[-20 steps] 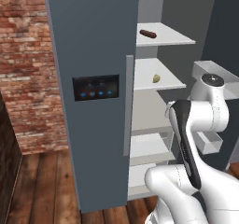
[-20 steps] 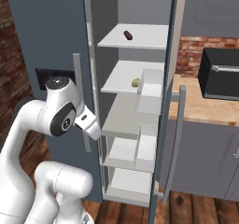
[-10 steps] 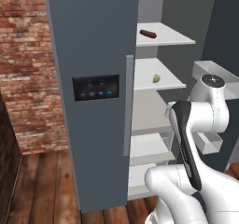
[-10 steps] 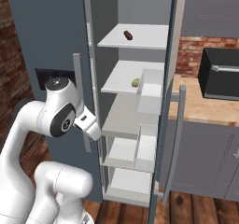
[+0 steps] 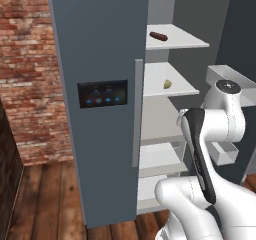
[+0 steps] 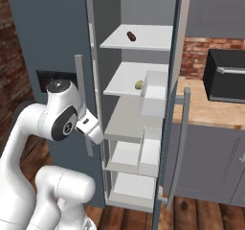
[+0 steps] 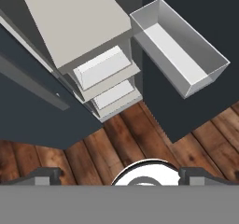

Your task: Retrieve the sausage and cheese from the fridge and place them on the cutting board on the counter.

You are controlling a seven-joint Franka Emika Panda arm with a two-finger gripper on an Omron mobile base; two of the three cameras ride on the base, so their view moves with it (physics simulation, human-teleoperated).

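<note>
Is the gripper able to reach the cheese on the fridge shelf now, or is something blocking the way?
Probably yes. The fridge door stands open and the cheese lies uncovered near the shelf's front edge. The gripper, jaws open, points down at the floor, so the arm must first lift and turn toward the shelf.

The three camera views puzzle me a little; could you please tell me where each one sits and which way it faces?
Left base view: behind the arm's left, facing the open fridge; white arm at lower right.
Right base view: behind its right, facing the same fridge and the counter; arm at lower left.
Hand view: on the hand, looking down at the lower shelves, a door bin and the wood floor; open gripper at the bottom.
Both base views share the sausage above the cheese.
</note>
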